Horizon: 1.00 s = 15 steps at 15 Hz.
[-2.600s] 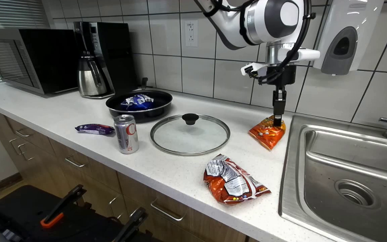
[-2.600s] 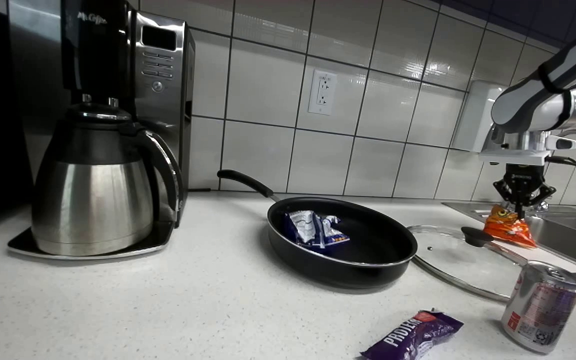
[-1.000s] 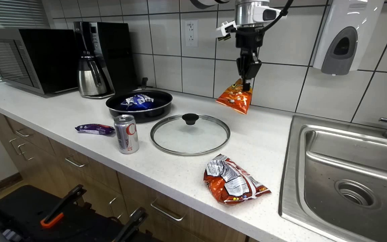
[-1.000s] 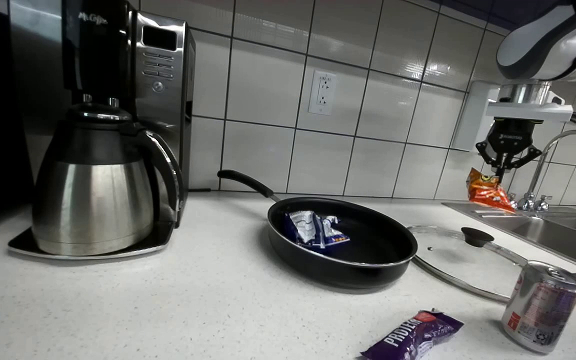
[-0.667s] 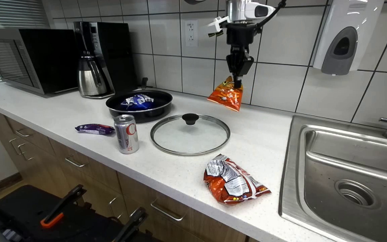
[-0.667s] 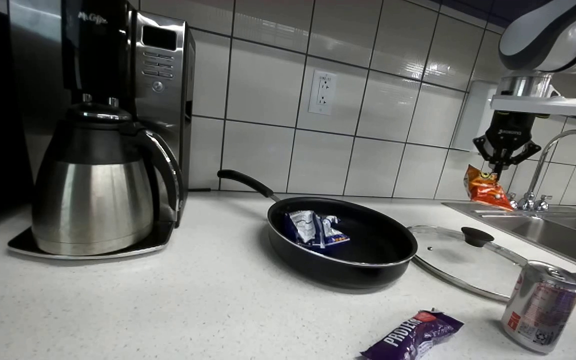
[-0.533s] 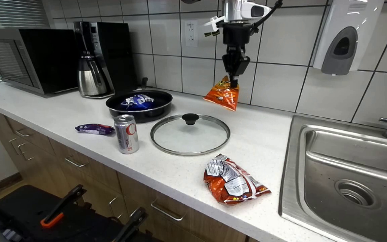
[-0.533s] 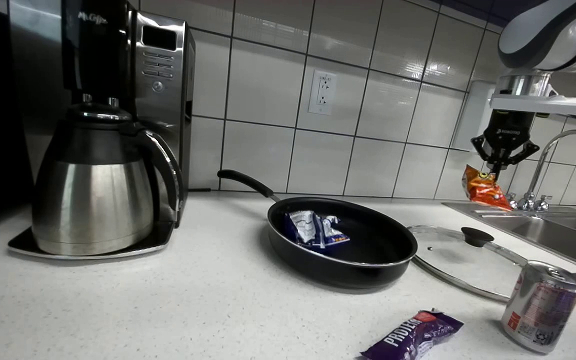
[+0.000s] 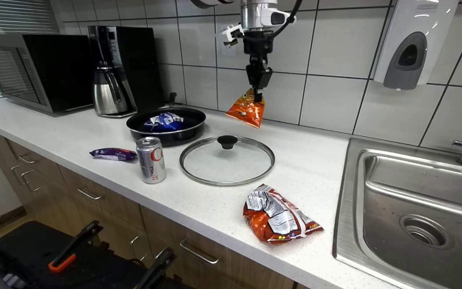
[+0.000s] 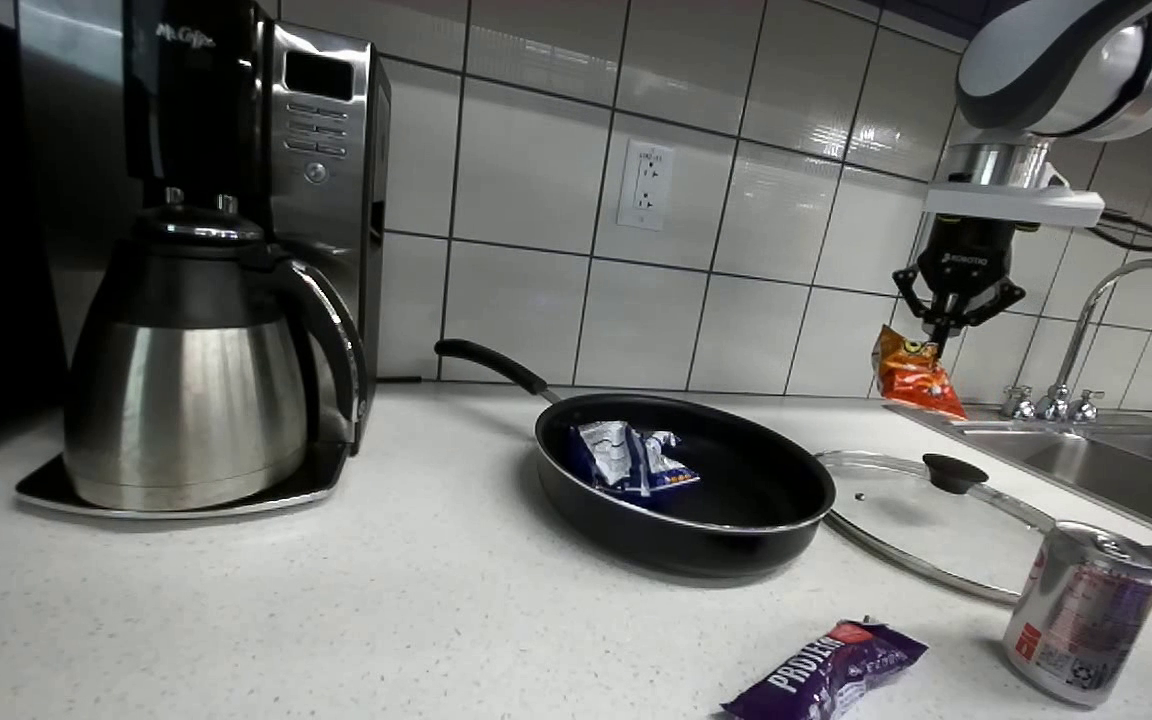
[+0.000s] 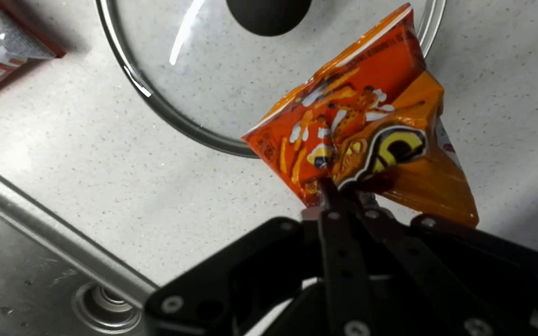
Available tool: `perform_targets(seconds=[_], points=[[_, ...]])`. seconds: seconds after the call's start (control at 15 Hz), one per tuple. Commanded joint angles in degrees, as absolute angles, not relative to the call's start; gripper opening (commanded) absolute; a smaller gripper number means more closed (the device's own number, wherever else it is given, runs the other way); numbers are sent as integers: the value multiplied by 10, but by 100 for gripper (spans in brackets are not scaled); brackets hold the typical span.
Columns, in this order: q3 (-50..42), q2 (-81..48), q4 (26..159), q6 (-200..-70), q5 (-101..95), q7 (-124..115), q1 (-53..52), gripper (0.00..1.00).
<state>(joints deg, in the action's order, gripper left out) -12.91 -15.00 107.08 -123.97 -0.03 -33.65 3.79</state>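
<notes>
My gripper (image 9: 258,97) is shut on the orange snack bag (image 9: 247,110), pinching it near one corner and holding it above the counter. In the wrist view the bag (image 11: 353,116) fans out beyond the fingertips, overlapping the edge of the glass lid (image 11: 203,93). Part of its printed front is creased by the grip. The lid (image 9: 227,164) lies flat on the counter below and in front of the bag. Beside it stands a black pan (image 10: 696,550) with a blue snack bag (image 10: 636,460) inside. A red snack bag (image 9: 279,216) lies near the counter's front edge.
A silver can (image 9: 150,160) stands upright by the lid, and a purple protein bar (image 10: 831,670) lies near it. The coffee maker (image 10: 321,220) and microwave (image 9: 54,72) stand beyond the pan. At the opposite end is the steel sink (image 9: 395,200); the tiled wall runs behind.
The gripper lifted the orange bag off the counter near the sink and carried it toward the pan. Over the last half second it moved further that way. Other objects stayed put.
</notes>
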Motion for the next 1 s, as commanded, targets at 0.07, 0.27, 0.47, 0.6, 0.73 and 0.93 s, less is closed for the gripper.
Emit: perform_targets(seconds=[0.07,0.27,0.47,0.6,0.73,0.93], points=[[-114,-131,1088,-1250,-14,-414,15,0],[-102,-133,1087,-1248,-19,-433,0,0],[-88,-131,1090,-1246,-23,-437,-13,0],[-80,-128,1094,-1247,-24,-436,-21,0],[-73,-129,1095,-1246,-25,-434,-28,0],[-61,-135,1094,-1251,-15,-438,-36,0]])
